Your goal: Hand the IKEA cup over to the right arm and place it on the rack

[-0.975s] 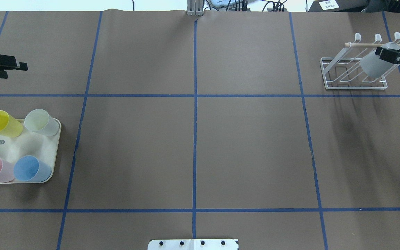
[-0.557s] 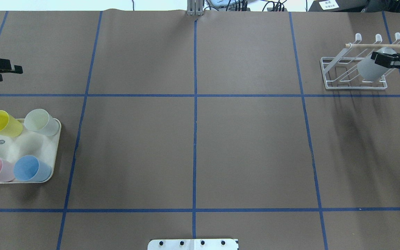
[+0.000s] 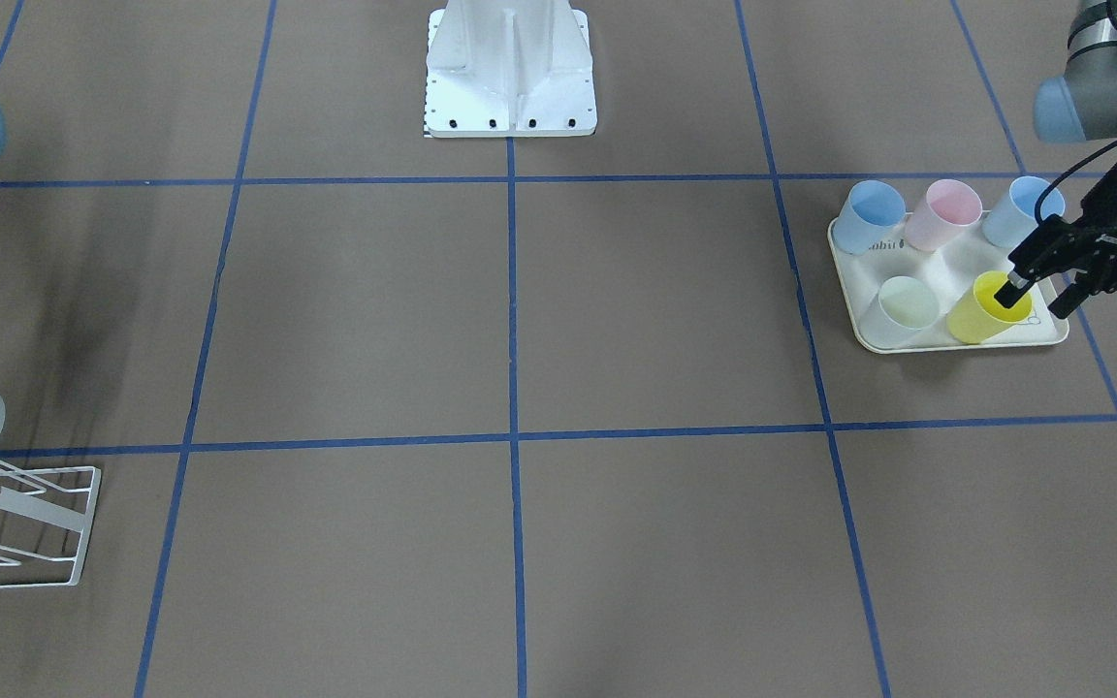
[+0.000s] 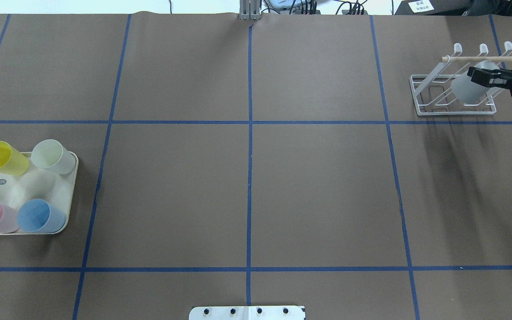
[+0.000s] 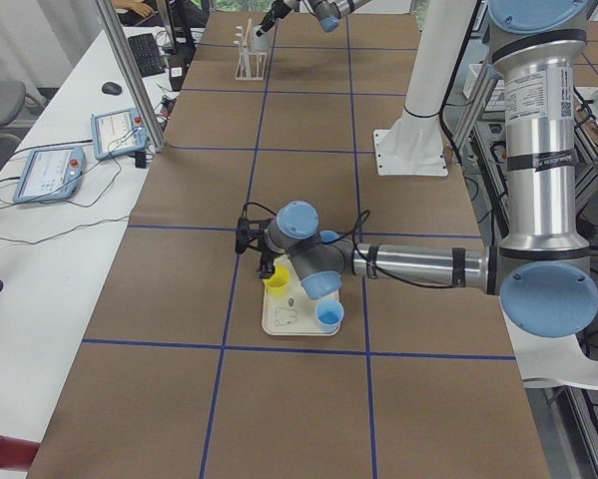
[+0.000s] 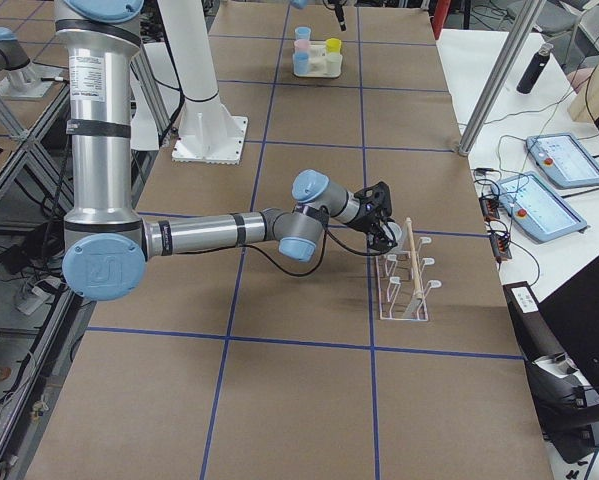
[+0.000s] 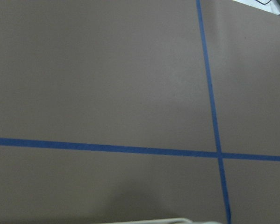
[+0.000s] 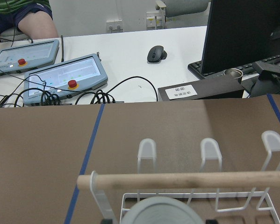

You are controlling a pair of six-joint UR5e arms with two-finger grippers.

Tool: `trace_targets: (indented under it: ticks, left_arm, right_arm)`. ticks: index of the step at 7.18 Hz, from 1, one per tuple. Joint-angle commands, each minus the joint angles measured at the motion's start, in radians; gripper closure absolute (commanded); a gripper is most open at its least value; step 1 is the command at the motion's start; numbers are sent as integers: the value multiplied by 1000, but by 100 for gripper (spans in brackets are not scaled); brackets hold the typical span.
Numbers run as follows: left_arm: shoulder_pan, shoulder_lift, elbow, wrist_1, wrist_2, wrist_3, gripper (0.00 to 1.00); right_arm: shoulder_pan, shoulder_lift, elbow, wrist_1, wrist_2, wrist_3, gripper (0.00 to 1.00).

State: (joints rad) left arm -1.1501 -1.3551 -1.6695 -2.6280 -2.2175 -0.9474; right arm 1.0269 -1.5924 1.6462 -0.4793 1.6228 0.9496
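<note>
Two claws: right claw (image 4: 480,76) clamped on the grey IKEA cup (image 4: 460,91); left claw (image 3: 1038,296) spread apart.
IKEA cup: tilted, low over the rack (image 4: 451,113), just under its wooden dowel (image 4: 465,58).
Left claw: at the table (image 4: 318,191) end farthest from the rack.

The pale grey plastic cup (image 8: 159,212) is cropped by the right wrist view's bottom edge; the white wire rack (image 3: 40,510) runs off the front view's left edge.
</note>
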Motion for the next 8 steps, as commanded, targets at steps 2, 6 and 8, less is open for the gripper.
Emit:
trace_targets:
  ticks: [2, 6, 8]
  left_arm:
    - [3, 219, -52, 2, 7, 62, 0]
    - [45, 315, -26, 2, 18, 61, 1]
    - [104, 295, -7, 5, 15, 50, 7]
  right_arm:
    - [-18, 5, 4, 2, -23, 0, 13]
    - [-18, 3, 38, 13, -14, 8, 2]
    - [-16, -11, 79, 13, 0, 17, 2]
